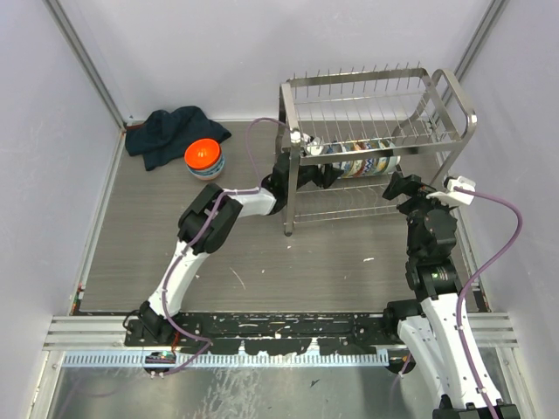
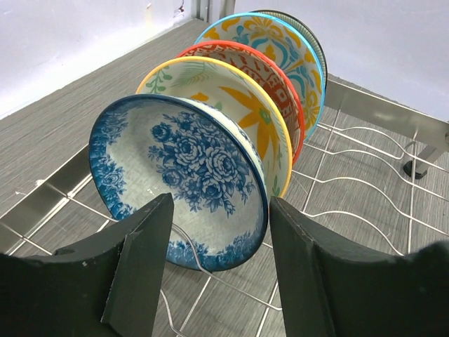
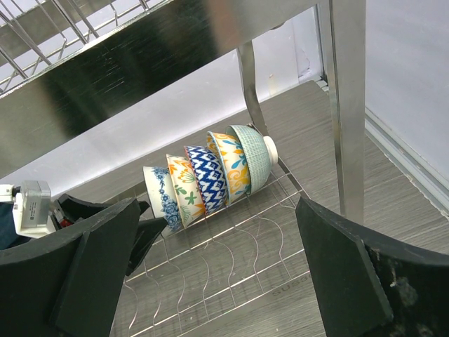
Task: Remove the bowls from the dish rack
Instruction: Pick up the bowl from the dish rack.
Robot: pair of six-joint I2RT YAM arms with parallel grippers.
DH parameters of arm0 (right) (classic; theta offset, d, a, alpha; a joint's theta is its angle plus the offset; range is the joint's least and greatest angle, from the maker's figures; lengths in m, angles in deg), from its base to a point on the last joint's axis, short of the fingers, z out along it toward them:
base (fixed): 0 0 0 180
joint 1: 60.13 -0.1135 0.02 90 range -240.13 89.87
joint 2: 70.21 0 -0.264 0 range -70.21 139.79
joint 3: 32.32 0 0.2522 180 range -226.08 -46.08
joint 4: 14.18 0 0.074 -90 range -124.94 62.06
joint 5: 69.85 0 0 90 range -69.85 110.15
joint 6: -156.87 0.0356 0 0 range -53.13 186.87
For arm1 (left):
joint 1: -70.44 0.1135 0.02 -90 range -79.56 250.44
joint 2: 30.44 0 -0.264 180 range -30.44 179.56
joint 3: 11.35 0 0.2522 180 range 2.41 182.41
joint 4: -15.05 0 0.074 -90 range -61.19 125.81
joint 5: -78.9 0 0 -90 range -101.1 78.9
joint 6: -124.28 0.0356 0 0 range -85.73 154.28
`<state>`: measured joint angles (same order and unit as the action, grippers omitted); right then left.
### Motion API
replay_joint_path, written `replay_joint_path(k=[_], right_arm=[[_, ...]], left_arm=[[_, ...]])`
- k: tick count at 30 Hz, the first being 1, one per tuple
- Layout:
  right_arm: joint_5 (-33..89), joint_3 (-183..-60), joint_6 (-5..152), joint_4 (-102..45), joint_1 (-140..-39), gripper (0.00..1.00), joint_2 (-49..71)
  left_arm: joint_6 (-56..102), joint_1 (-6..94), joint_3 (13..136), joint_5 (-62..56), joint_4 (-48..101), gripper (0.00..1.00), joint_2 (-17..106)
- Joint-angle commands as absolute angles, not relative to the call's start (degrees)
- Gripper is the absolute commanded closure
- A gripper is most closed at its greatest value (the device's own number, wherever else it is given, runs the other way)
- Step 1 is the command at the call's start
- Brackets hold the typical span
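Note:
The silver wire dish rack (image 1: 441, 92) stands at the back right of the table. A row of bowls (image 1: 362, 161) stands on edge on its lower tier. My left gripper (image 1: 321, 175) reaches in from the rack's left end. It is open, and its jaws (image 2: 221, 210) frame the lower rim of the nearest bowl, the blue floral bowl (image 2: 189, 165), without a visible grip. Behind that come a yellow-rimmed bowl (image 2: 249, 105), a red-rimmed bowl (image 2: 284, 77) and a blue-and-orange bowl (image 2: 270, 35). My right gripper (image 3: 217, 210) hangs wide open at the rack's right end, apart from the mint green bowl (image 3: 252, 154).
An orange bowl (image 1: 204, 157) sits on top of a stack of bowls left of the rack, beside a crumpled dark cloth (image 1: 166, 133). The rack's upright post (image 3: 347, 105) and top rail (image 3: 140, 63) stand close in front of my right gripper. Walls close in the table on both sides.

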<state>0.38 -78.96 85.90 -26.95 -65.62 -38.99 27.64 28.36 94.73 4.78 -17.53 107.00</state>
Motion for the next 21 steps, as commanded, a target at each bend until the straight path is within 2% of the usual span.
replay_joint_path(k=[1,14,21], right_arm=[[0.76,-79.88,85.91,-25.40,-65.49,0.00,-39.30],[0.63,-79.82,85.81,-25.26,-65.48,0.00,-39.10],[0.69,-79.73,85.85,-25.22,-65.48,0.00,-39.01]], left_arm=[[27.43,27.92,97.09,3.93,-19.96,0.36,108.96],[26.41,27.54,98.74,2.73,-20.07,0.47,110.37],[25.48,27.47,98.49,2.09,-21.28,0.61,110.70]])
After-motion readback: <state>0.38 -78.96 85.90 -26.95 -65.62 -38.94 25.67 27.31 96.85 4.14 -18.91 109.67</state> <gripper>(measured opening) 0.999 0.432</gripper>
